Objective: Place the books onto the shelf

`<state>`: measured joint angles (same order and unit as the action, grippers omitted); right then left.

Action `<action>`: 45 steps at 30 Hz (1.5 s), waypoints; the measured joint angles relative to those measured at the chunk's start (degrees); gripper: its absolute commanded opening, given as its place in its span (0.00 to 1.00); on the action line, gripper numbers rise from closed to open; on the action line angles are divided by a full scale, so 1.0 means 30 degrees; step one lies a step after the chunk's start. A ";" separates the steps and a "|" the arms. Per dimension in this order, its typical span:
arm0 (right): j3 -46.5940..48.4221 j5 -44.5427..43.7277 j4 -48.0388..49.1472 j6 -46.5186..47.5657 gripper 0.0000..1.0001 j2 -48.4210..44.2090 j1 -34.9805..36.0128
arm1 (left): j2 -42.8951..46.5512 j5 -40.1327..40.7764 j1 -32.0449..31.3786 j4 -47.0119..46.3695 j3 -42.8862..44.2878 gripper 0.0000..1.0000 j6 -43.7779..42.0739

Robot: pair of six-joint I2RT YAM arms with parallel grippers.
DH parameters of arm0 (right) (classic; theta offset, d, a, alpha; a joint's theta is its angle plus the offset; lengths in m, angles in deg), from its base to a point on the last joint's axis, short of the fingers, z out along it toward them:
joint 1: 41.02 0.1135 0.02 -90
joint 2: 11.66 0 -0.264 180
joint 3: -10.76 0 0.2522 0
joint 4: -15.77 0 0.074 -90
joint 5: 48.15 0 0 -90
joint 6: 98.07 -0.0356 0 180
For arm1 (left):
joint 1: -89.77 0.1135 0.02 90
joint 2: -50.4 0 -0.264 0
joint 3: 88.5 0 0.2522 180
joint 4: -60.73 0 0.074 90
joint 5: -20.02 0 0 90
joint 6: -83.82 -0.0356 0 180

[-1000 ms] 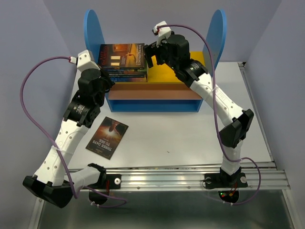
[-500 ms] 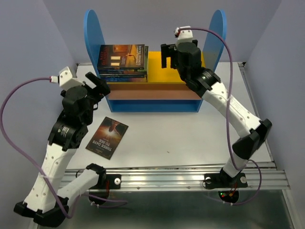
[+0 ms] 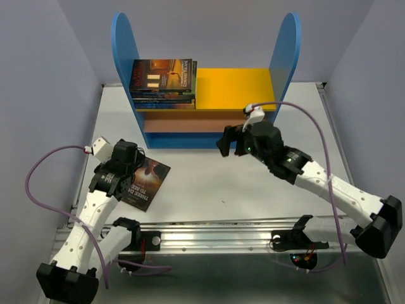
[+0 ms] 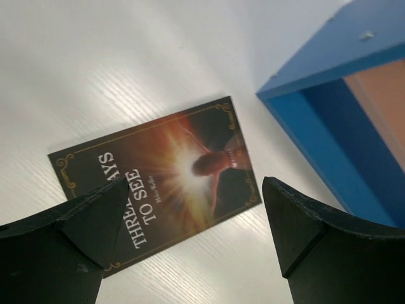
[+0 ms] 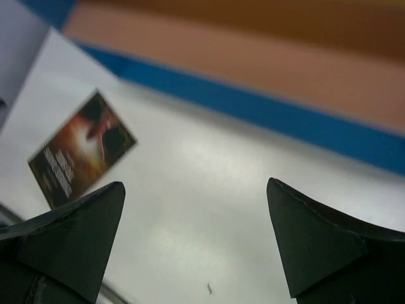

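Black fingers of the left tool [image 4: 193,202] stand spread wide, holding nothing, poised directly over the one loose paperback [image 3: 150,180], which lies flat on the white worktop [image 3: 253,183] just in front of the shelf's left end. Cover dark orange-brown with a sunburst; title reads "THREE DAYS TO SEE", smaller script under it illegible. In the wrist view its long axis runs nearly along the line from finger to finger; in the top view it lies diagonal, near-left to far-right. Judgement: left arm is much the nearer, and the wrist likely needs turning to close across the short side. Stack of books [image 3: 163,81] lies flat on the left half of the yellow top board of the shelf [image 3: 283,44]; titles there too small to read. Right tool [image 5: 195,185] likewise gaping and empty, well above the worktop before the shelf front, well apart from the loose book.
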<state>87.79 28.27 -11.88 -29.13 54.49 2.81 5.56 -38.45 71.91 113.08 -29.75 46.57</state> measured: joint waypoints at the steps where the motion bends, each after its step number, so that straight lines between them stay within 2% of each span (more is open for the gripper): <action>1: -0.1137 0.0663 0.0233 -0.0466 1.00 0.0204 0.0372 | -0.0095 -0.0109 0.0663 -0.0058 -0.0386 0.99 0.0109; 6: -0.4233 0.2659 0.0933 -0.1727 1.00 0.2659 0.1989 | -0.1311 -0.1129 0.3847 -0.1894 -0.1800 0.99 -0.0007; 10: -0.4801 0.3490 0.2404 -0.2171 1.00 0.4124 0.2834 | -0.4255 -0.2025 0.6120 -0.4299 -0.2412 0.99 -0.0291; 14: -0.4794 0.3985 0.4408 -0.2448 1.00 0.5231 0.3060 | -0.7155 -0.2557 0.7198 -0.6543 -0.2426 0.99 -0.0510; 20: -0.4794 0.4189 0.5508 -0.2586 1.00 0.5967 0.3118 | -1.0907 -0.3410 0.7613 -0.8619 -0.2499 0.99 -0.0707; 23: -0.4794 0.4459 0.5901 -0.2747 1.00 0.6229 0.3235 | -1.1635 -0.3708 0.7613 -0.9639 -0.2630 0.83 -0.0947; 25: -0.4794 0.4619 0.6018 -0.2863 1.00 0.6288 0.3308 | -1.1897 -0.4022 0.7613 -1.0331 -0.2630 0.62 -0.1064; 27: -0.4794 0.4779 0.6193 -0.2951 1.00 0.6360 0.3344 | -1.2087 -0.4634 0.7643 -1.1023 -0.2725 0.49 -0.1173; 28: -0.4794 0.4881 0.6215 -0.3024 1.00 0.6382 0.3359 | -1.2145 -0.4896 0.7599 -1.1533 -0.2871 0.39 -0.1166; 31: -0.4794 0.5158 0.6273 -0.3264 1.00 0.6492 0.3388 | -1.1846 -0.6011 0.6936 -1.3143 -0.3810 0.29 -0.0685; 39: -0.5078 0.5756 0.6805 -0.3963 1.00 0.6958 0.3395 | -0.9464 -0.7781 0.1581 -1.2633 -0.5697 0.27 0.1632; 45: -0.5100 0.6426 0.6892 -0.3599 1.00 0.7337 0.3402 | -0.9938 -0.7970 -0.1027 -1.2786 -0.5523 0.27 0.3140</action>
<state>72.49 47.55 8.80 -39.93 76.50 13.02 -24.25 -62.36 68.82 74.72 -46.31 55.99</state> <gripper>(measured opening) 0.996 0.276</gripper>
